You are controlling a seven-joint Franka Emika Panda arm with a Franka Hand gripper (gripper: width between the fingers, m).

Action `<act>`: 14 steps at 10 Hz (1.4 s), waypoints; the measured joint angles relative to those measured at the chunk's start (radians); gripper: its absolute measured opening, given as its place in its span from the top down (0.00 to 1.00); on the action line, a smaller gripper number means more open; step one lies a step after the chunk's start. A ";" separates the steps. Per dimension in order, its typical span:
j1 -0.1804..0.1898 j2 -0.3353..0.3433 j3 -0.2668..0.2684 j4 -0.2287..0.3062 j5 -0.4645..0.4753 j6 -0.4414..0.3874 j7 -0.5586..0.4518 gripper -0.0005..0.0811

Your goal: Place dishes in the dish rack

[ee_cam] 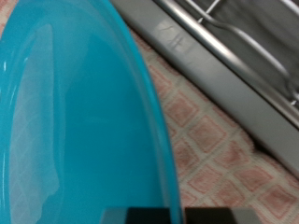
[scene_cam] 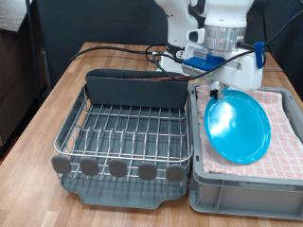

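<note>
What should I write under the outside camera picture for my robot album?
Robot gripper tilting a blue plate up over the pink-cloth crate, beside the wire dish rack.

Rack grid (scene_cam: 123,132) open above; caddy (scene_cam: 133,87) apparently walls far side.

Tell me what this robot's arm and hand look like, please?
The arm is glossy white, built of rounded, chunky segments, ending in a ribbed silvery-grey collar. Below that sits a boxy white hand with a bright blue part and dark fingers. Black cables trail from it across the wooden table. In the wrist view only dark finger edges show.
</note>
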 joint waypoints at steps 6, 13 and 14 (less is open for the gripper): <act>0.003 -0.150 0.025 0.093 -0.158 -0.325 -0.068 0.96; -0.004 -0.173 0.047 0.172 -0.225 -0.497 -0.179 0.96; -0.015 -0.175 0.038 0.188 -0.273 -0.546 -0.224 0.96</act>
